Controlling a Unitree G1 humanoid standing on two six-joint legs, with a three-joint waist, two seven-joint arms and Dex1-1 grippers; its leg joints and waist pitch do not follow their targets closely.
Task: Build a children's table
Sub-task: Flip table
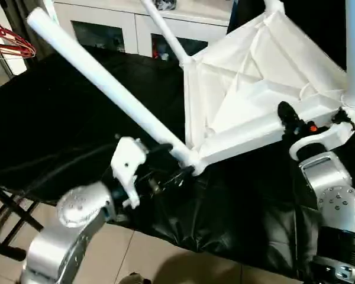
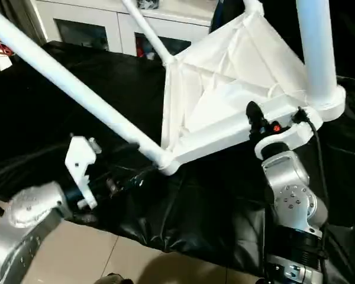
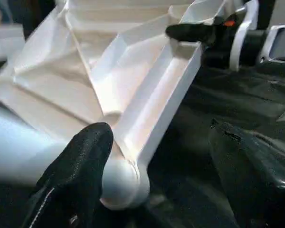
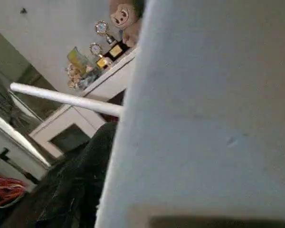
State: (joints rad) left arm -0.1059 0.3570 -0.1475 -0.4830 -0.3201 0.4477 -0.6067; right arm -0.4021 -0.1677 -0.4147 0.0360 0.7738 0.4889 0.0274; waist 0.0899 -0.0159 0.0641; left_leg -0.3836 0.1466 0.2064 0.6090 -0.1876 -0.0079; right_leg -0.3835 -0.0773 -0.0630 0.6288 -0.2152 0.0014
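The children's table top (image 1: pixel 254 77) stands tilted on the black cloth with its ribbed underside facing me. One white leg (image 1: pixel 100 83) runs up and to the left from the near corner socket (image 1: pixel 192 158), a second leg (image 1: pixel 163 26) rises at the far corner, and a third leg (image 2: pixel 313 47) stands up on the right. My left gripper (image 3: pixel 166 161) is open, one finger (image 3: pixel 80 175) against the leg's base and the other off to the far side of the socket (image 3: pixel 123 183). My right gripper (image 1: pixel 291 123) is shut on the top's near rim (image 1: pixel 254 133).
A black cloth (image 1: pixel 59 118) covers the work surface. A white cabinet with glass doors (image 1: pixel 106 23) stands behind it, with trophies (image 4: pixel 104 42) on top. Red hangers (image 1: pixel 6 41) hang at the far left. A black folding frame (image 1: pixel 6 213) and tiled floor (image 1: pixel 154 254) lie below.
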